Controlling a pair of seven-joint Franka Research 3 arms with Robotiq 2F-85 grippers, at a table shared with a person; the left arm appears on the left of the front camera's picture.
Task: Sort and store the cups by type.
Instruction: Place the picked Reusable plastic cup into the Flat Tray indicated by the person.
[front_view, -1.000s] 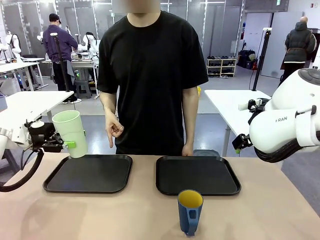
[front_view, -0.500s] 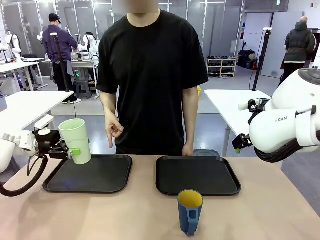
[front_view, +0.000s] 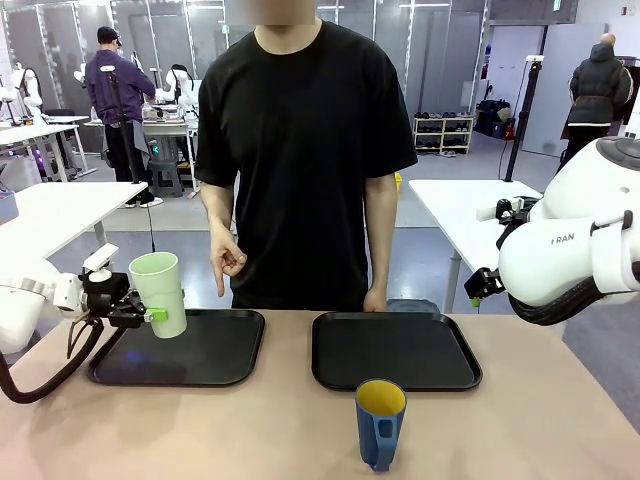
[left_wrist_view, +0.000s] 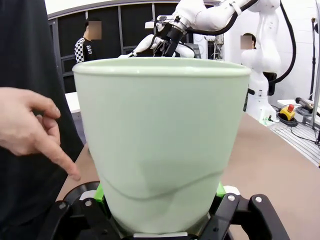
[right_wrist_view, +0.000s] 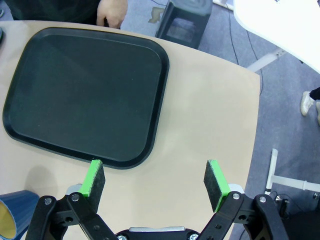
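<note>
My left gripper (front_view: 150, 314) is shut on the pale mint-green tumbler (front_view: 159, 293), holding it upright just above the left black tray (front_view: 215, 350). Up close the tumbler (left_wrist_view: 161, 145) stands between the green pads (left_wrist_view: 100, 191). The dark blue mug (front_view: 380, 422) with yellow inside stands on the table near the front edge, its handle toward me; its rim (right_wrist_view: 12, 216) shows at the lower left of the right wrist view. My right gripper (right_wrist_view: 155, 182) hangs open over bare table beside the right black tray (right_wrist_view: 85, 92).
A person in a black shirt stands at the far side, one hand (front_view: 227, 262) pointing down toward the left tray, the other hand (front_view: 375, 299) at the right tray's (front_view: 395, 350) far edge. The right arm's white body (front_view: 570, 250) hangs at the right.
My left gripper has come down and a little right with the tumbler, from above the tray's left edge to just over the tray. The right arm, the mug and the person have not moved.
</note>
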